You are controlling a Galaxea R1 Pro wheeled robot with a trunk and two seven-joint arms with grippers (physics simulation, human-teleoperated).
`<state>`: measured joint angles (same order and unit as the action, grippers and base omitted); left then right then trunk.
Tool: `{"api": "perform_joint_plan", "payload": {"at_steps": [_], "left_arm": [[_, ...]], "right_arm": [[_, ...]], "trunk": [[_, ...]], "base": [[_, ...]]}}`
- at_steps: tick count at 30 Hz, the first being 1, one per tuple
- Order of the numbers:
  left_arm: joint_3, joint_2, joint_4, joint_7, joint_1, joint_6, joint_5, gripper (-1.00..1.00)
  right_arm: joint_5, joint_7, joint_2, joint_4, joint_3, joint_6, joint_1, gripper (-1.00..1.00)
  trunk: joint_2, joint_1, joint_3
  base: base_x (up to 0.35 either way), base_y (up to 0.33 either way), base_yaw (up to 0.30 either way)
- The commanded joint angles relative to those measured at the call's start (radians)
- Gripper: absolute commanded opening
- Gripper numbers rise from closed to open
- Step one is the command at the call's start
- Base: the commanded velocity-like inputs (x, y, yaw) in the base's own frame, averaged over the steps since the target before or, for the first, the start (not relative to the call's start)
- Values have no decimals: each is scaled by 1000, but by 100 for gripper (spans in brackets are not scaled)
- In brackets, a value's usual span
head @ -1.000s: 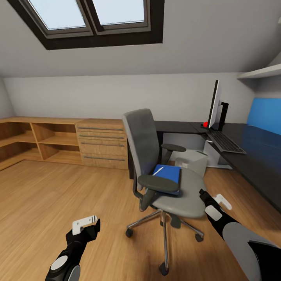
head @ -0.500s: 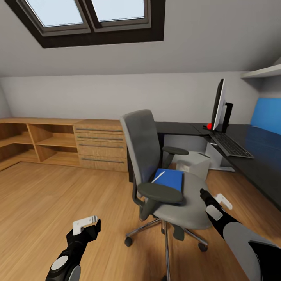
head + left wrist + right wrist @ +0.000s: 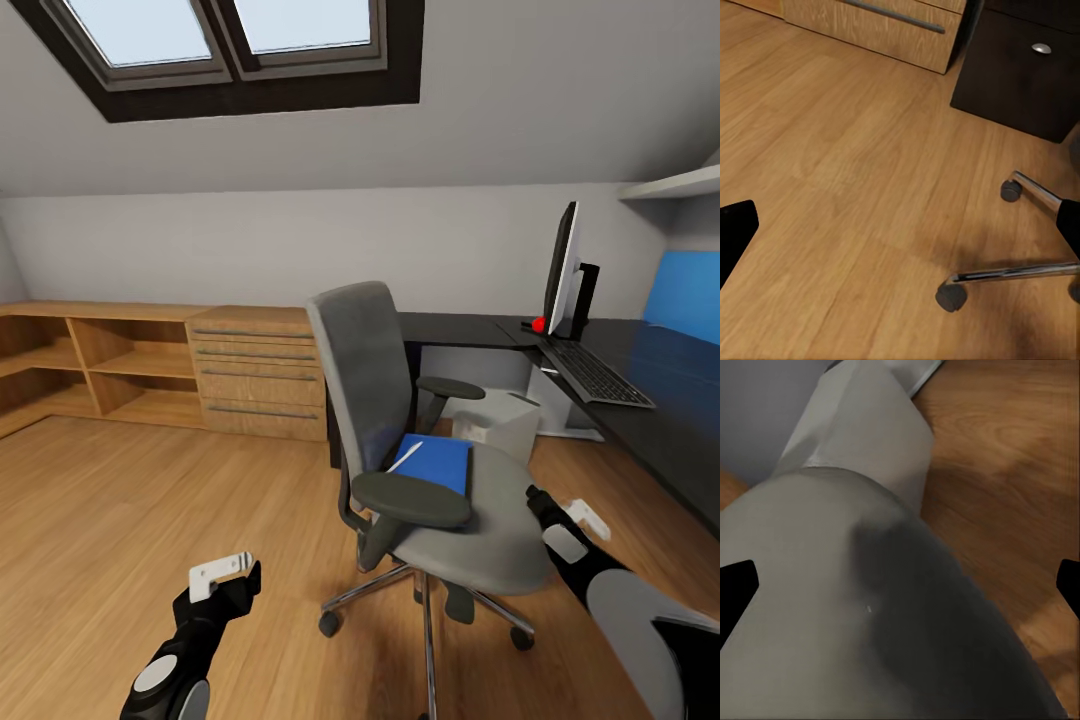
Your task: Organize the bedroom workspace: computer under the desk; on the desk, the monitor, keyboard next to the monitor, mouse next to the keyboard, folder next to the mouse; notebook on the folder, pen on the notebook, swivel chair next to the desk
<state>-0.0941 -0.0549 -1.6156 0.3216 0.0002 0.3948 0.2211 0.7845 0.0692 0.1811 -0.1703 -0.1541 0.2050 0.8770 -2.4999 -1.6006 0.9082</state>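
The grey swivel chair (image 3: 395,430) stands mid-floor, off the black desk (image 3: 650,410). A blue folder (image 3: 438,464) lies on its seat with the thin pale pen (image 3: 405,456) across it. The monitor (image 3: 562,268) and keyboard (image 3: 598,376) sit on the desk, and the pale computer (image 3: 497,418) stands under it. The mouse and notebook are out of view. My right gripper (image 3: 566,522) is open beside the seat's right edge, over the grey seat (image 3: 870,615). My left gripper (image 3: 224,580) is open, low over the floor left of the chair's chrome base (image 3: 1020,274).
Light oak drawers (image 3: 262,372) and open shelves (image 3: 90,365) line the back wall left of the chair. The desk's dark drawer unit with a round knob (image 3: 1041,48) sits behind the chair base. Wood floor (image 3: 120,500) spreads out to the left.
The whole view shifted as the camera closed in on the chair, which now looks slightly larger. My right gripper sits a little further right and lower. The left gripper has barely moved.
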Motion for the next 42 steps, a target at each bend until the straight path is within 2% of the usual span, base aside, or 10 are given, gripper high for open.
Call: {"api": "perform_joint_plan", "payload": {"at_steps": [1,4,7,12,23,31,42], "left_arm": [[-1,0,-2,8,0,3,10,100],[-2,-1,-2,8,0,3,13,100],[-2,-2,-3,8,0,3,16,100],[-2,-3,-3,8,0,3,18,100],[-2,-11,-3,8,0,3,18,100],[0,-11,-3,8,0,3,18,100],[-1,-10,-1,7,0,3,18,100]], "right_arm": [[14,1,3,0,-2,-8,0,100],[59,1,20,-1,-5,-55,0,100],[79,0,34,-1,-6,-80,0,100],[90,1,43,-2,-7,-100,0,100],[94,0,43,-6,-8,-156,0,100],[95,0,40,-7,-9,-160,0,100],[95,-1,40,-7,-8,-159,0,100]], "trunk": [[0,0,1],[0,0,1],[0,0,1],[-1,0,5],[-3,-5,47],[-3,-5,47],[-3,-5,47]], "base": [[0,0,0],[0,0,0],[0,0,0],[0,0,0],[0,0,0],[0,0,41],[0,0,193]]}}
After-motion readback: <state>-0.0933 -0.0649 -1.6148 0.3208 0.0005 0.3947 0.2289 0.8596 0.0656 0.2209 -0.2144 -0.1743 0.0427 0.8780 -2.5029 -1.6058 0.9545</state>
